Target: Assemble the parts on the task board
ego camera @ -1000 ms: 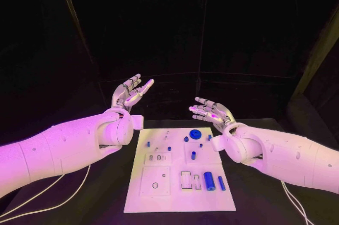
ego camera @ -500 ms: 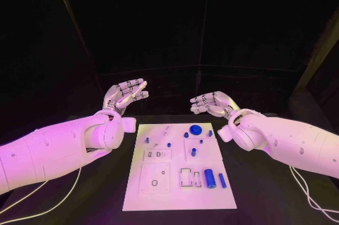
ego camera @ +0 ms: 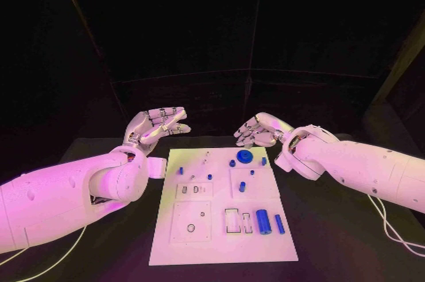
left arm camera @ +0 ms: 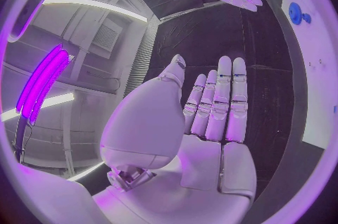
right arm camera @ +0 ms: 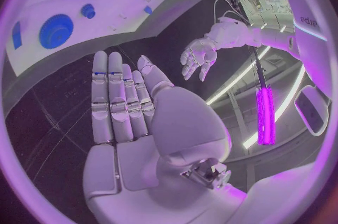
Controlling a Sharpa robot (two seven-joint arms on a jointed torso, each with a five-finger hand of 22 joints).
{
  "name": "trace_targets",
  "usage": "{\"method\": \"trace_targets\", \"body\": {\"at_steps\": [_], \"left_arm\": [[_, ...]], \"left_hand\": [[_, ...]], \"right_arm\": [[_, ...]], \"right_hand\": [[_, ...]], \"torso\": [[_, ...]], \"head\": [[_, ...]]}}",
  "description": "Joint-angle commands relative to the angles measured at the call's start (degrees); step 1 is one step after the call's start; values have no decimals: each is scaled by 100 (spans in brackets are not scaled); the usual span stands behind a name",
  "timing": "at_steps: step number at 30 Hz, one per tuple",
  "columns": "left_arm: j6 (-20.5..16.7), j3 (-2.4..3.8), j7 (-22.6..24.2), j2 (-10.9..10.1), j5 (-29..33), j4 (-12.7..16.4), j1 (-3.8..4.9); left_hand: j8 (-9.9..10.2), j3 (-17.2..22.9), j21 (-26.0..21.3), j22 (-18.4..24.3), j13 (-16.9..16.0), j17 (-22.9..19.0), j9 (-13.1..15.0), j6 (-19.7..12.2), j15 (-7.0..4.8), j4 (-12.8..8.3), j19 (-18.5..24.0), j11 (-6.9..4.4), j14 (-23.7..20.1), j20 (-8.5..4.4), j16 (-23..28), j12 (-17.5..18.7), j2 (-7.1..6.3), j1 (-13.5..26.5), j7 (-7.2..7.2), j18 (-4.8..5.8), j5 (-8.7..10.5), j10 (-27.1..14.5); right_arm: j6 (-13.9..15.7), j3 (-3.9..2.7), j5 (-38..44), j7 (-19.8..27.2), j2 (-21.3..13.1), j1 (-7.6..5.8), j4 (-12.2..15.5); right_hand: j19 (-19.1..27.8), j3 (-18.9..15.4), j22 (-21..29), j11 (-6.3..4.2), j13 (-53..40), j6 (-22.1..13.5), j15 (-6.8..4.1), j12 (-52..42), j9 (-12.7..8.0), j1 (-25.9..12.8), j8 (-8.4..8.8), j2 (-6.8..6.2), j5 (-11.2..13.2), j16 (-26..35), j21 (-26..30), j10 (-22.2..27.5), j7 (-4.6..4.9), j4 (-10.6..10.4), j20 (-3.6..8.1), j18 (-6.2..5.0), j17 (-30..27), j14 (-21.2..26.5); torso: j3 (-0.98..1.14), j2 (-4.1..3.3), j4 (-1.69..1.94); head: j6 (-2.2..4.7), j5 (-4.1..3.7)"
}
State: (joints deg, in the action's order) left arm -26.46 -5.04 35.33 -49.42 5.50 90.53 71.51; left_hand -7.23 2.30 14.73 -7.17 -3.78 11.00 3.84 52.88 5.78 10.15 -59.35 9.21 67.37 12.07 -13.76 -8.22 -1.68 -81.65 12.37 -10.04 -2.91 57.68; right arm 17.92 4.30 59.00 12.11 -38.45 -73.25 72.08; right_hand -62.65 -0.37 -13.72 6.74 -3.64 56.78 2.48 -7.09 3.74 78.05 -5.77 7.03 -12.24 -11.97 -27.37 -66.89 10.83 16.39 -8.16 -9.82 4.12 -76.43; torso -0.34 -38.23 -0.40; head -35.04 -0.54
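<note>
A: Task board (ego camera: 222, 233) flat on the black table (ego camera: 336, 233), mid-table. Blue gear wheel (ego camera: 244, 154) at the board's far edge, toward the right corner. Small blue pegs (ego camera: 241, 187) scattered just nearer than the gear. Big blue cylinder (ego camera: 263, 221) and a thinner blue pin (ego camera: 279, 223) side by side near the board's near right corner.

B: Left hand?

A: Left hand (ego camera: 158, 126) raised beyond the board's far left corner, clear of it. Palm up, fingers partly curled and close together, holding nothing. Same from its wrist camera: left hand (left arm camera: 211, 117) partly curled, fingers alongside one another, board off to the side.

B: Right?

A: Right hand (ego camera: 262, 131) just beyond the board's far edge, nearly over the gear, not touching it. Fingers loosely bent and apart, nothing between them. From its wrist camera, right hand (right arm camera: 123, 111) flat with fingers extended, gear (right arm camera: 56, 31) past the fingertips, gap visible between.

B: Any part in contact?

A: None. All parts on the board, both hands off it.
</note>
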Motion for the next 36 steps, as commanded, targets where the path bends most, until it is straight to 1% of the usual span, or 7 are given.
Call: {"method": "trace_targets", "body": {"at_steps": [1, 3, 4, 7, 12, 24, 36], "left_arm": [[291, 5, 58, -32, -119, 109, 7], [324, 5, 46, -48, -121, 159, 5], [337, 5, 41, -53, -121, 177, 5], [376, 4, 27, -62, -122, 226, 0], [395, 4, 14, -81, -122, 285, -4], [426, 4, -11, -125, -121, 393, -3], [442, 4, -46, -128, -121, 377, -3]], "left_hand": [[7, 2, 18, -3, -1, 34, -5, 41, -17, -40, -69, -9, 63, -20, -12, 30, 54, 11, -4, -46, 4, 53], [12, -2, 10, 2, -1, 40, -6, 43, -14, -48, -68, -8, 53, -20, 2, 38, 58, 14, -5, -43, 4, 56], [16, -6, 4, 5, -1, 44, -6, 44, -12, -52, -66, -7, 46, -19, 10, 43, 60, 17, -4, -42, 4, 58], [20, -9, -1, 8, 0, 48, -7, 45, -11, -55, -65, -6, 41, -19, 18, 48, 63, 21, -3, -40, 4, 59], [25, -12, -5, 11, 0, 51, -8, 42, -9, -59, -65, -4, 38, -18, 24, 53, 63, 24, 0, -40, 5, 58], [58, -33, -27, 23, 4, 73, -13, 19, -1, -79, -67, 9, 31, -15, 50, 83, 65, 42, 17, -36, 5, 46], [71, -43, -37, 29, 5, 85, -14, 11, 3, -88, -68, 14, 29, -13, 62, 97, 67, 52, 24, -35, 5, 38]], "right_arm": [[-331, -6, 1603, -725, 37, -47, 41], [-420, -8, 1997, -902, 73, -70, 50], [-461, -8, 2178, -981, 92, -79, 51], [-605, -10, 2674, -1200, 150, -98, 53], [-723, -12, 3104, -1389, 217, -117, 60], [-899, -13, 3459, -1589, 359, -161, 2], [-1026, -12, 3480, -1557, 504, -163, -125]], "right_hand": [[-546, 120, -651, -224, -9, 311, -313, 197, 9, -203, 111, -216, -52, -768, -1128, -452, -183, 23, 297, -64, 226, -1027], [-460, 198, -819, -227, -14, 340, -318, 300, 2, -271, 167, -232, -25, -1300, -1374, -449, -179, 31, 311, -45, 422, -993], [-418, 245, -906, -290, -13, 355, -328, 323, 3, -301, 189, -217, -15, -2011, -1501, -405, -181, 10, 324, -51, 757, -1053], [-367, 333, -1150, -212, -8, 368, -302, 345, 4, -393, 206, -303, 9, -3064, -1874, -285, -159, 12, 309, -51, 1524, -985], [-267, 528, -1561, -160, -5, 332, -261, 350, 2, -416, 209, -389, 7, -4166, -2384, -103, -125, 3, 263, -41, 2771, -909], [-260, 825, -2449, -74, 0, 190, -182, 348, 1, -468, 214, -528, 45, -5134, -3224, 250, -91, -20, 168, 47, 3876, -807], [-296, 969, -2791, -67, -3, 83, -167, 337, -5, -482, 224, -541, 57, -5469, -3536, 268, -90, -32, 144, 85, 4280, -808]], "torso": [[-5, -158, 28], [-3, -198, 36], [-3, -218, 41], [-5, -287, 60], [-7, -363, 76], [-8, -479, 79], [-9, -497, 78]], "head": [[12, -6], [16, -10], [19, -11], [8, -7], [33, -27], [46, -7], [-28, 18]]}}
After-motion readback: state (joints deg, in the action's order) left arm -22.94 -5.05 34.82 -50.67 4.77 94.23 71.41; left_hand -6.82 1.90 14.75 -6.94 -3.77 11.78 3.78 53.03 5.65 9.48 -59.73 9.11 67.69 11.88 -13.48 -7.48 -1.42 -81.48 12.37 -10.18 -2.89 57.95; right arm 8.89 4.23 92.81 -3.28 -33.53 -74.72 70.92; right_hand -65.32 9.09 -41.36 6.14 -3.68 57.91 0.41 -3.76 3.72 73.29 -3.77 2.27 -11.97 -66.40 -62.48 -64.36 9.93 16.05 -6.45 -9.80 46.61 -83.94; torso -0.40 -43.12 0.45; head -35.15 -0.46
